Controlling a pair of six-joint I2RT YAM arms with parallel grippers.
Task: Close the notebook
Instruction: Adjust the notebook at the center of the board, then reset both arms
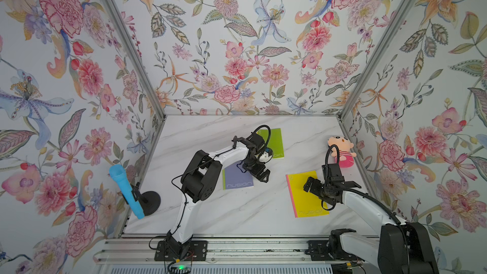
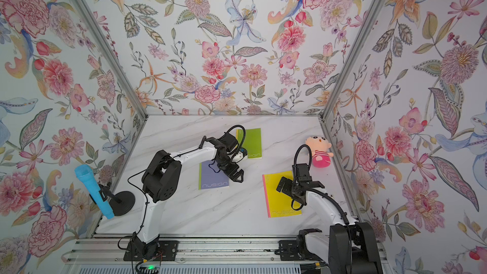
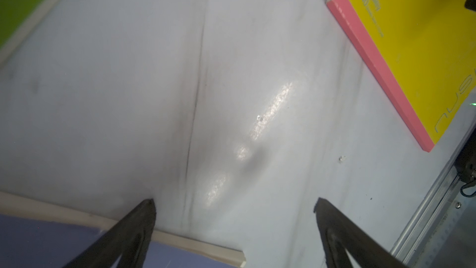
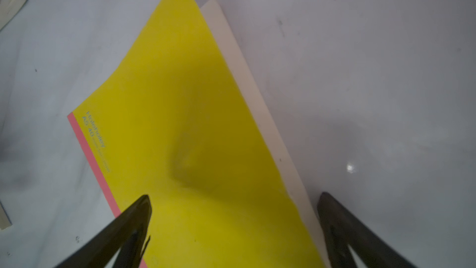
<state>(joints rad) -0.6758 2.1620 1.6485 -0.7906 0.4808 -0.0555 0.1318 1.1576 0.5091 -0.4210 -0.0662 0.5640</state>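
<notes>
The marbled worktop (image 1: 237, 214) fills the lower middle of both top views. The yellow notebook (image 1: 299, 204) lies flat toward its lower right. A purple notebook (image 1: 237, 177) and a green notebook (image 1: 275, 141) sit closed nearer the centre and are probably not the target.

The right gripper (image 4: 235, 195) hangs over the yellow cover with its jaws spread wide, holding nothing. The left gripper (image 3: 234, 200) is just as wide and empty, above bare worktop by the purple notebook's corner.

The yellow notebook looks thin and light, with a soft, bendy cover, so it will likely slide on the glossy surface if pushed sideways. In the right wrist view the cover bows a little, and a strip of cream pages (image 4: 252, 99) shows past its free edge. The best approach seems to be a flat downward press near that free edge, away from the pink spine (image 4: 94, 155), rather than a pinch.
</notes>
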